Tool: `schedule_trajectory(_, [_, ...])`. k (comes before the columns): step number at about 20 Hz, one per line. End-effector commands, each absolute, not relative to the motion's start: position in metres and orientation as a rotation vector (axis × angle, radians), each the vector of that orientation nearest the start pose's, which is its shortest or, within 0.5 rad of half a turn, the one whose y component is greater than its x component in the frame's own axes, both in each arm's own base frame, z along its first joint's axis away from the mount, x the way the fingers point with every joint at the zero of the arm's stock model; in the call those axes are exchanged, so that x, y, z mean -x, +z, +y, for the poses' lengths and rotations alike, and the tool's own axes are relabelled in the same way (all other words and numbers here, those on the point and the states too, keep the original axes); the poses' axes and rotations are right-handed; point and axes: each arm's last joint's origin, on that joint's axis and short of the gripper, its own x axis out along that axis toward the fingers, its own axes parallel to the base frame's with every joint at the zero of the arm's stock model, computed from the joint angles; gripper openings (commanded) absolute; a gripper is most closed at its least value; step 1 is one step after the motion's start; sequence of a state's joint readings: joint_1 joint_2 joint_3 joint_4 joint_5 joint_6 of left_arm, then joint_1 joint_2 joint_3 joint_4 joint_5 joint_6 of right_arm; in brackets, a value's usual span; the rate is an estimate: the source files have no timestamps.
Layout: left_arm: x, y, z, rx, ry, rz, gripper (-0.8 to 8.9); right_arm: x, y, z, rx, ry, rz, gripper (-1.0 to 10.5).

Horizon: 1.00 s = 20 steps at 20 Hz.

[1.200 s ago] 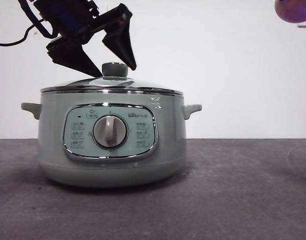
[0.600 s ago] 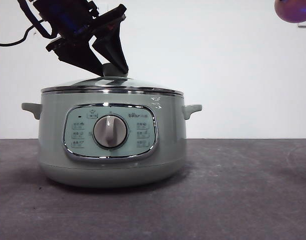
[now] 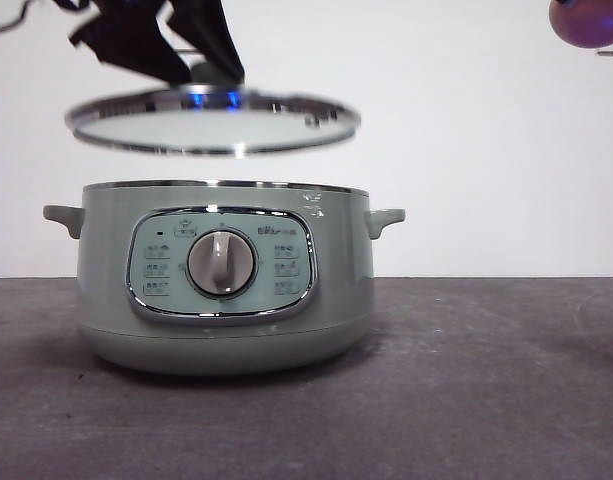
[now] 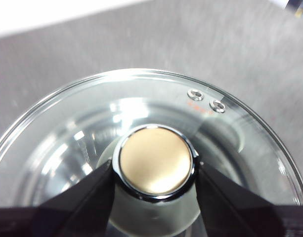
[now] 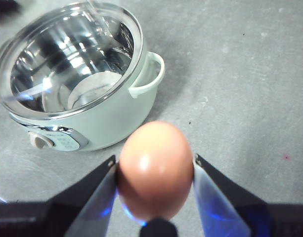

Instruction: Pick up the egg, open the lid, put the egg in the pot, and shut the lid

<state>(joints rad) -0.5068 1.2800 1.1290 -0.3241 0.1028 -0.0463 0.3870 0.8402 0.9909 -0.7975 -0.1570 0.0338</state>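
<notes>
Hanging clear above the pot, the lid floats in the air with open space between its steel rim and the pot's own rim, tilted a little in the front view. The left end effector grasps it by the knob, one black jaw pressed to each side of the knob's chrome-ringed top, as the left wrist view shows. In the front view that end effector comes in dark from the top edge, over the lid's middle. Two small rivets sit near the rim of the glass.

The pot stands on the grey desk, its control panel and round dial facing the front camera, a small handle sticking out on each side. From the right wrist view the pot is uncovered and its shiny metal inside is bare to see.

The right end effector is clenched on the egg, a jaw on each flank of the reddish-tan shell. The egg is held up in the air, off to one side of the pot and well apart from it, with the desk beneath. In the front view a rounded shape shows at the top right corner, too dim and cropped to tell much of.
</notes>
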Motion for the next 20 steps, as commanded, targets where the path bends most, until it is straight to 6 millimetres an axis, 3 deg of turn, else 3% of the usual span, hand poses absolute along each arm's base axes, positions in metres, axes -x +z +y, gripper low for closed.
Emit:
schedule_trajectory(1, [-0.225,0.359,-0.129,-0.030,-0.576,0.389,-0.08,-0.147,0.337,0.068,0.048,0.547,0.652,-0.1])
schedule_trajectory(6, [-0.169,0.392,-0.095,-0.022,-0.519,0.307,-0.08,-0.175,0.331,0.099,0.042,0.685,0.610,-0.1])
schedule_trajectory(12, [-0.108,0.401,-0.058,-0.037,-0.433,0.313,-0.08,-0.232,0.318,0.168,0.095,0.801,0.632,-0.1])
schedule_trajectory(16, [-0.083,0.403,-0.043,-0.026,-0.393,0.295,-0.08,-0.279,0.307,0.224,0.167,0.861,0.666,-0.1])
schedule_trajectory(20, [-0.073,0.401,-0.038,-0.013,-0.391,0.303,-0.08,-0.314,0.279,0.271,0.242,0.877,0.699,-0.1])
